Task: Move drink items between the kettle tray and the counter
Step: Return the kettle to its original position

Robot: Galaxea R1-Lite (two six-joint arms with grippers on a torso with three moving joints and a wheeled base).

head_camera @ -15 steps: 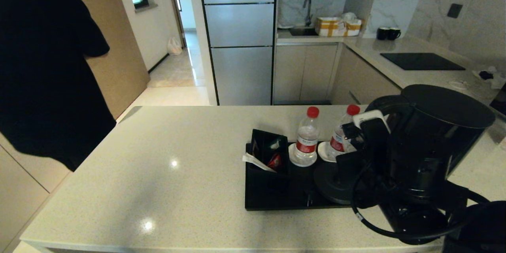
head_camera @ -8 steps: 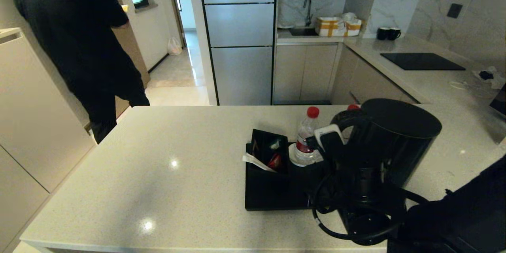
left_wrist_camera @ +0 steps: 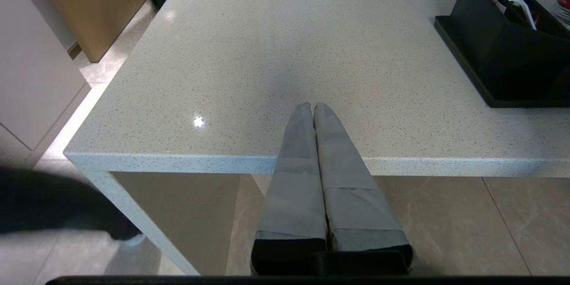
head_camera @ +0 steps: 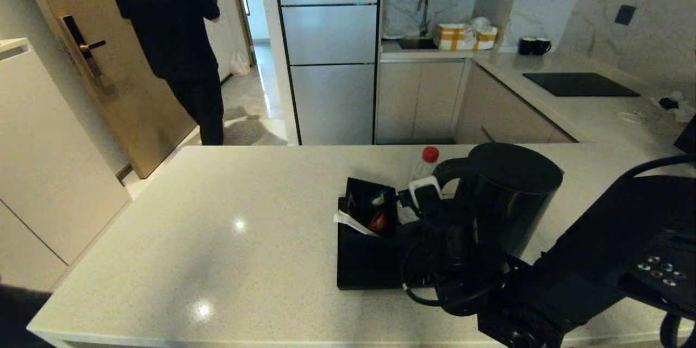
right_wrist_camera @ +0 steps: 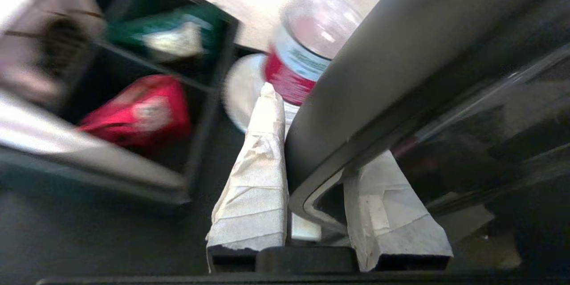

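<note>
My right pincer [right_wrist_camera: 311,173] grips the kettle [head_camera: 508,196] by its handle [right_wrist_camera: 356,111]; a water bottle [right_wrist_camera: 311,49] stands just beyond; my left pincer [left_wrist_camera: 313,109], closed, hovers at the surface [left_wrist_camera: 289,44] edge.

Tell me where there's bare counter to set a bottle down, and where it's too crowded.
The counter is bare from the kettle tray out to the left edge and forward to the near edge, where the left gripper hovers shut. The tray is crowded: sachet box, water bottle, and the kettle held by the right gripper.

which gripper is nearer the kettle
Right. The right gripper is clamped on the kettle handle; the left gripper hangs shut at the counter's near edge, far off.
</note>
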